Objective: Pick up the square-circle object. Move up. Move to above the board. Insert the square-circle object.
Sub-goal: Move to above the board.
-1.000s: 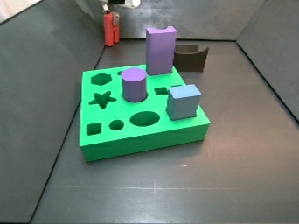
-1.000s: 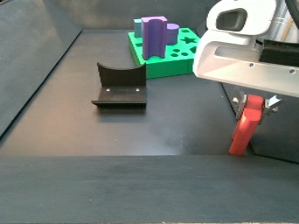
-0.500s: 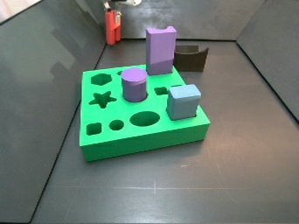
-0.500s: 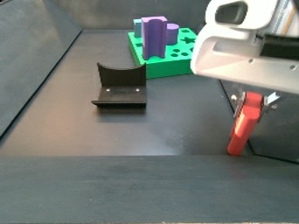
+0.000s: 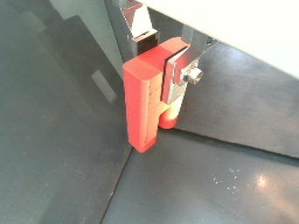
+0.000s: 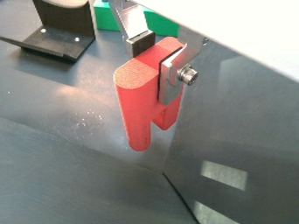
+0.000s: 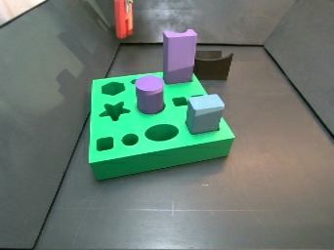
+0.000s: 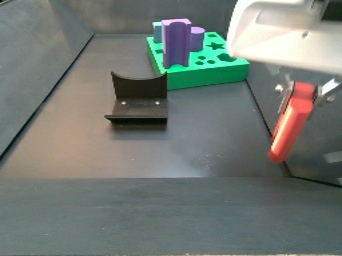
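The square-circle object [image 5: 142,105] is a tall red-orange block, upright between the fingers of my gripper [image 5: 162,54]. The gripper is shut on its upper end, as both wrist views show [image 6: 158,57]. In a side view the block [image 8: 294,122] hangs just above the dark floor by the right wall, under the white gripper body. In a side view [image 7: 125,17] it shows at the far back, near the picture's top. The bright-green board [image 7: 198,148] lies away from the gripper, and also shows in a side view [image 8: 222,68].
On the board stand a tall purple block [image 7: 181,56], a purple cylinder [image 7: 148,96] and a grey-blue block [image 7: 205,111]. The dark fixture [image 8: 136,97] stands on the floor near the board. Dark walls close in the floor.
The gripper has moved up with the red-orange block in it. The block's lower end has left the floor. Board and fixture have not moved.
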### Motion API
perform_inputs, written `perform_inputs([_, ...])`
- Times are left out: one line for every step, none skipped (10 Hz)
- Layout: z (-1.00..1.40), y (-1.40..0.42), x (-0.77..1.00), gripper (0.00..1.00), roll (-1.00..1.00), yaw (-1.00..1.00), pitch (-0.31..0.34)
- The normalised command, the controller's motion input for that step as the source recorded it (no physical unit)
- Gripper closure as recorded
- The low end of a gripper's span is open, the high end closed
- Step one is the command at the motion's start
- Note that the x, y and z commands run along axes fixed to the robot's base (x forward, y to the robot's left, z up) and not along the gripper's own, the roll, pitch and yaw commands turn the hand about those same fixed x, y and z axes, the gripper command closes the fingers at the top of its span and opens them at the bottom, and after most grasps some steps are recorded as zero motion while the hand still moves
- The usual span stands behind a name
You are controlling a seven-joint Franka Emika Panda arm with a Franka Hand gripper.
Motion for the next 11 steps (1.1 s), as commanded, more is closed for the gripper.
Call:
perform_inputs([1.00, -0.15, -0.04, 1.00, -0.22, -0.01, -0.018])
perform_inputs([1.00, -0.15, -0.03, 1.00, -0.25, -0.01, -0.037])
perform_inputs([1.00, -0.14, -0.03, 1.00, -0.21, 0.00, -0.036])
perform_inputs([1.00, -0.13, -0.03, 1.00, -0.17, 0.00, -0.026])
perform_inputs([1.00, -0.12, -0.03, 1.00, -0.12, -0.01, -0.005])
perform_inputs([1.00, -0.10, -0.03, 1.00, -0.05, 0.00, 0.030])
perform_inputs([1.00, -0.09, -0.03, 1.00, -0.01, 0.00, 0.057])
perform_inputs([1.00, -0.08, -0.02, 1.00, 0.01, 0.01, 0.069])
perform_inputs([1.00, -0.07, -0.02, 1.00, 0.05, 0.01, 0.084])
perform_inputs([1.00, -0.06, -0.02, 1.00, 0.06, 0.01, 0.084])
perform_inputs([1.00, -0.05, -0.02, 1.00, 0.05, 0.01, 0.085])
